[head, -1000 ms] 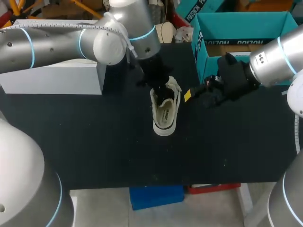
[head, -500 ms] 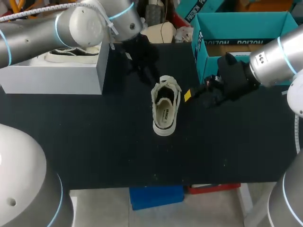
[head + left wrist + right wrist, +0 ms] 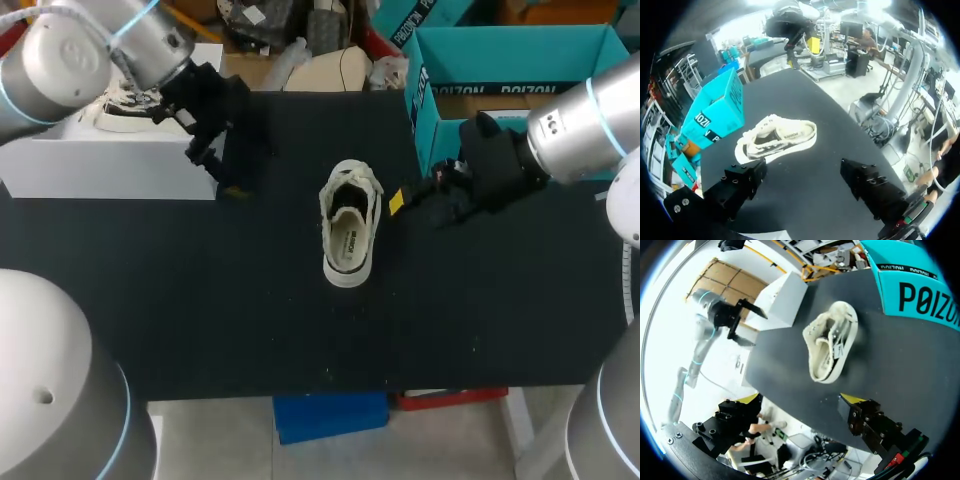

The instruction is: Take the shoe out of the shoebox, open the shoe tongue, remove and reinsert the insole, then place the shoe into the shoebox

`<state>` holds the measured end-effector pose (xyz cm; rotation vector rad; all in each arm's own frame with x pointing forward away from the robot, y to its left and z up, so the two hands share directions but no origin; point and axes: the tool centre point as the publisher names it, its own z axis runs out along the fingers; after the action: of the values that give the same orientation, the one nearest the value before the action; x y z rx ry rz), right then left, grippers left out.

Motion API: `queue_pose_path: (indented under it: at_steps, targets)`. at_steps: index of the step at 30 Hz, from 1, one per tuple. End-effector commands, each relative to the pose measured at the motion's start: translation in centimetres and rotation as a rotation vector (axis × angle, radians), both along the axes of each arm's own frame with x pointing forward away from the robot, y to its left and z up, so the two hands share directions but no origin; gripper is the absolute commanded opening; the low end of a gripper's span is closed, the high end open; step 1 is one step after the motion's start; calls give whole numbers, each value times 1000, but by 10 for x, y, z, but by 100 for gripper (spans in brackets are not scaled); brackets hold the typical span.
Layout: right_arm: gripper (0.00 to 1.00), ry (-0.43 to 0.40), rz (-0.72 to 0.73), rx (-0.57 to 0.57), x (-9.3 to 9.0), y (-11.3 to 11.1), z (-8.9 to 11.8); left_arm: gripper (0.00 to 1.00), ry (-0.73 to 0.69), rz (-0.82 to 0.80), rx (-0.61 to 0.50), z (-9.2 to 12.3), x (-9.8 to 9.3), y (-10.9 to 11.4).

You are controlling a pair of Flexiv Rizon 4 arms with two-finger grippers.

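A white low sneaker with a light insole lies upright mid-table, laces loose and toe toward the back. My left gripper hangs open and empty by the near corner of the white shoebox, well left of the sneaker. In the left wrist view the sneaker lies ahead of the wide-open left gripper. My right gripper stands open just right of the sneaker. In its own view the sneaker is ahead of the right gripper, with nothing between the fingers.
A second shoe rests inside the white shoebox. A teal box stands open at the back right, close behind my right arm. It also shows as the teal box beyond the sneaker, and the teal box beside it.
My left gripper has let go at the sneaker's opening, pulled back left to the white shoebox and opened wide. The sneaker and the right arm have stayed put.
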<state>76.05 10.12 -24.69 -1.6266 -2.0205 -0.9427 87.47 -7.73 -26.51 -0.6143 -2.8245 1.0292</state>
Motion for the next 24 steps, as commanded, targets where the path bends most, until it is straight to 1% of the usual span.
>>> queue_pose_path:
  at_steps: [1, 3, 6, 24]
  targets:
    - [100, 2, 1, -2, 1, 1, 0, 100, -37, 282, -136, 1, -42, 36]
    - [100, 2, 1, -2, 1, 1, 0, 100, -36, 275, -156, 2, -47, 40]
    - [100, 2, 1, -2, 1, 1, 0, 100, -60, 225, -154, 6, -53, 41]
    - [100, 2, 1, -2, 1, 1, 0, 100, -60, 225, -154, 6, -53, 41]
